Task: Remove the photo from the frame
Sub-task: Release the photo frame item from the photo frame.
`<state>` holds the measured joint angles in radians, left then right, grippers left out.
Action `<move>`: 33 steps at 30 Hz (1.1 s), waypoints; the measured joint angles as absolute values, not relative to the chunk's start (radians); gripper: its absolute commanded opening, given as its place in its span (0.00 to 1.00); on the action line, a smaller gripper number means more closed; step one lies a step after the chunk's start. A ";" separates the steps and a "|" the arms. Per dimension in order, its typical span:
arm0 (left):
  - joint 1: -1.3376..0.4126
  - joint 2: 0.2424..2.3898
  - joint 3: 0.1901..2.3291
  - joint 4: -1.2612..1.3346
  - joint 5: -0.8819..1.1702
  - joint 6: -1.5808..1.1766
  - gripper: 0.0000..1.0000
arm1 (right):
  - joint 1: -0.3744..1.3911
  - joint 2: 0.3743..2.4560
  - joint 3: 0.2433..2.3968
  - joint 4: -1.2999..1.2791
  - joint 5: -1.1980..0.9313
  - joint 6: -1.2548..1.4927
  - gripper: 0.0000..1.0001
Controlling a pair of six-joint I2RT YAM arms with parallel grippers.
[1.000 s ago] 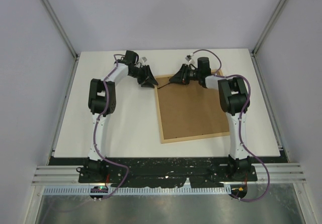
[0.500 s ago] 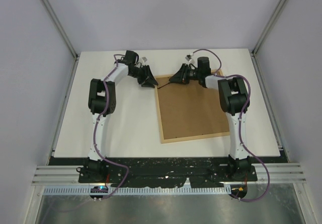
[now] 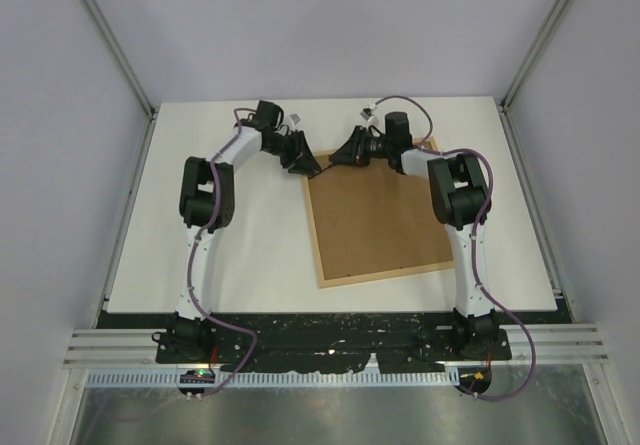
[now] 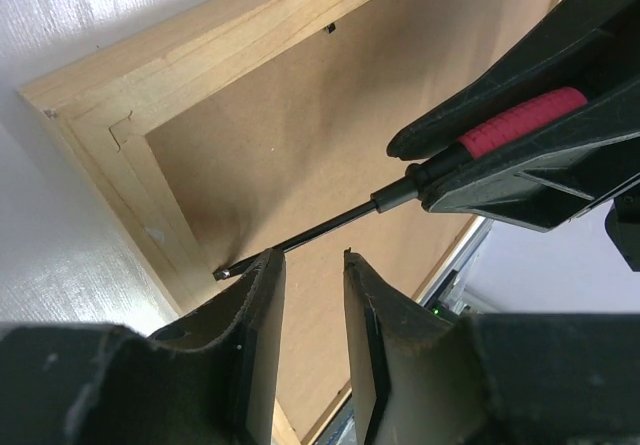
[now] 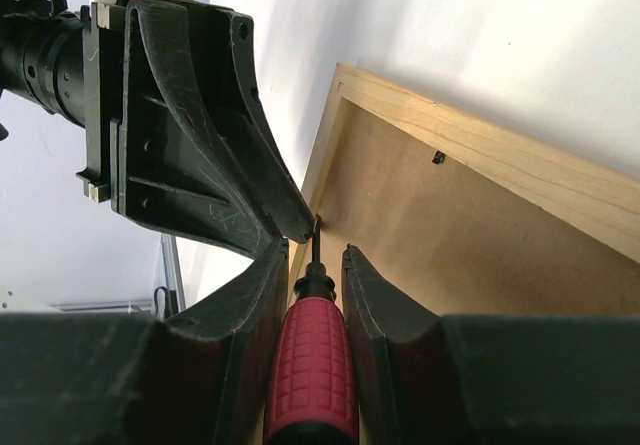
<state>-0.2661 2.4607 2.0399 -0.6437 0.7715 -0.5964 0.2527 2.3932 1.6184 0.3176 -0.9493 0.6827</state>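
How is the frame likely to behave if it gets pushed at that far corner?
The frame lies flat, back up, on the flat white table, so it would probably slide or pivot rather than tip. Its thin wood rim and fibreboard back look rigid and fairly light. The screwdriver tip at its corner could nudge it.

1. The left arm (image 3: pixel 197 255) and the right arm (image 3: pixel 466 265) had slim white links between chunky black joints.
2. A purple cable (image 3: pixel 530 355) trailed along each arm, looping out at the base.
3. The left gripper (image 4: pixel 310 257) and the right gripper (image 5: pixel 315 250) were matte black, with wedge-shaped fingers that looked lightly scuffed.
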 measured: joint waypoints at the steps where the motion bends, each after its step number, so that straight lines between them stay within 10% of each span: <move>1: -0.266 2.461 2.040 -0.643 0.772 -0.597 0.32 | 0.254 2.395 1.622 0.317 -0.949 0.682 0.08; 33: -0.156 2.239 2.085 -0.855 0.519 -0.393 0.31 | 0.416 2.289 1.734 -0.034 -0.695 0.363 0.08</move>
